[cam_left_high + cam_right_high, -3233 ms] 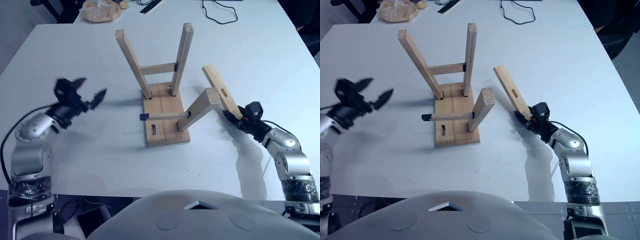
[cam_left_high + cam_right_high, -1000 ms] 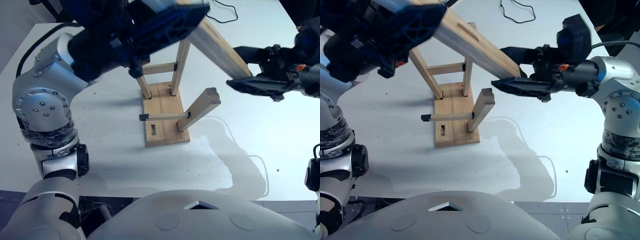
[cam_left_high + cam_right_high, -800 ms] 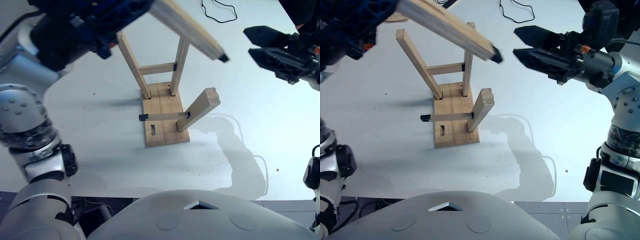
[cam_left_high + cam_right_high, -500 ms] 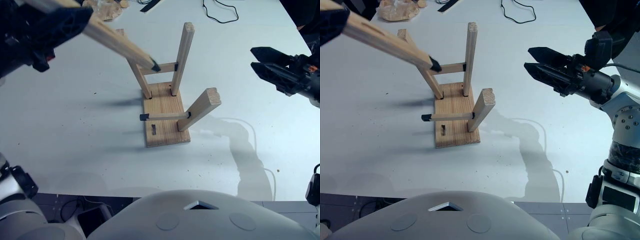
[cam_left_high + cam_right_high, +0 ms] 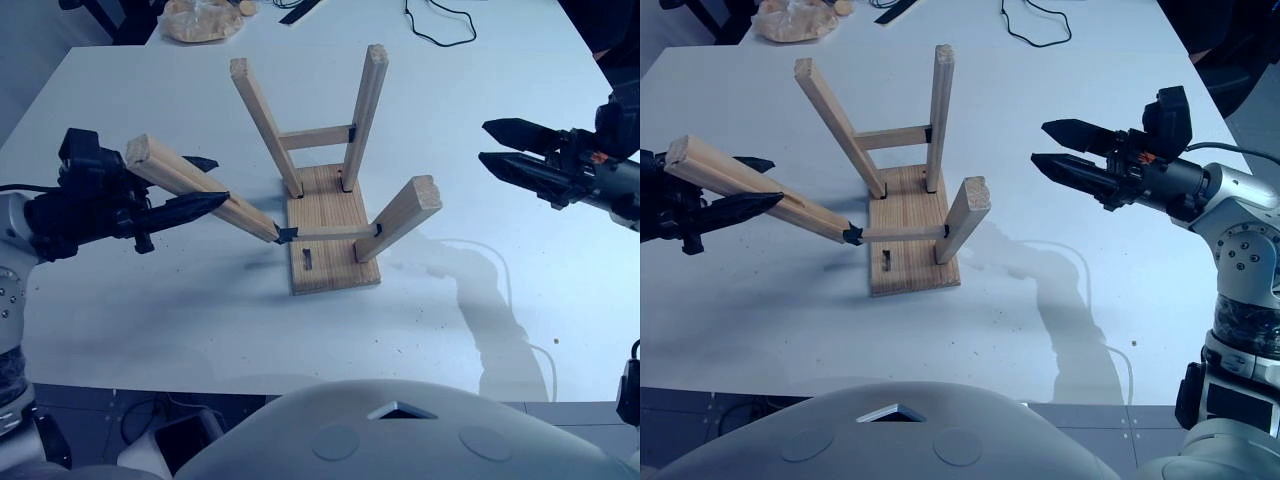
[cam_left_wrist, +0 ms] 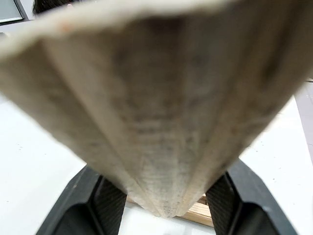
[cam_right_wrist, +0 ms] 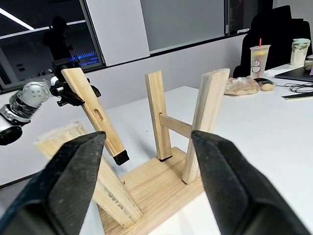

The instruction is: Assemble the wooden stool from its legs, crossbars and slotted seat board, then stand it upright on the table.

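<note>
In the left eye view we saw the left gripper (image 5: 205, 183) clamped on a loose leg (image 5: 243, 214), its tip at the crossbar (image 5: 325, 232) above the seat board (image 5: 335, 268). The right gripper (image 5: 486, 142) gaped, empty. In the left wrist view the leg hid most else. In the right wrist view its fingers (image 7: 73, 171) stood wide apart.

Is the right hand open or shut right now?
Open. The right hand has its two fingers spread with empty air between them, off to the side of the half-built stool.

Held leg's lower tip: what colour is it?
Black tip on the pale wooden leg; clearest in the right wrist view.
</note>
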Controlling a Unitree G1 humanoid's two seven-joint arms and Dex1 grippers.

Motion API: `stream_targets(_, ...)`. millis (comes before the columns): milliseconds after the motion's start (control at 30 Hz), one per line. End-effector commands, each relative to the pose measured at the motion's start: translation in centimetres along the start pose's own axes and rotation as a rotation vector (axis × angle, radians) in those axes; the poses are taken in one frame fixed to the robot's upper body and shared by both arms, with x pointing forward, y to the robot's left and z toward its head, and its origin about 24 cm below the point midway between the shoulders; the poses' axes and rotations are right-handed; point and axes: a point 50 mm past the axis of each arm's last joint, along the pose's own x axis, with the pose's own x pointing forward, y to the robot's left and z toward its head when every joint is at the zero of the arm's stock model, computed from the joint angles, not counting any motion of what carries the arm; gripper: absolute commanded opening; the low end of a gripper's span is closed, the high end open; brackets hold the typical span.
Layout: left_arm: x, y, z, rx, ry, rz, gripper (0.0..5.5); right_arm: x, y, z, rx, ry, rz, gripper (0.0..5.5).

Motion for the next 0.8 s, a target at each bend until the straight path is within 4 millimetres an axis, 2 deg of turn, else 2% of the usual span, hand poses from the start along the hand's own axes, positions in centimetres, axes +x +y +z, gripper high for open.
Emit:
stream_targets(33,0.5,-0.7,-1.1,-0.005,0.005,-0.029,2.04,0.0,-0.2,0.7,-0.032,0.024,0.009,3.21)
stream_targets(133,1.1,-1.4,-1.8,-0.010,0.012,-0.061,2.04,0.3,-0.3,0.6,-0.036,0.037,0.017,3.21)
stream_targets(433,1.8,-2.2,-1.8,0.002,-0.022,-0.085,2.04,0.5,-0.4,0.5,-0.036,0.051,0.031,3.21)
stream_targets(667,1.5,-1.7,-0.5,0.039,-0.054,-0.075,2.04,0.3,-0.4,0.3,-0.034,0.058,0.027,3.21)
stream_targets(800,1.9,-2.2,-0.7,0.028,-0.060,-0.096,2.04,0.3,-0.4,0.0,-0.034,0.063,0.024,3.21)
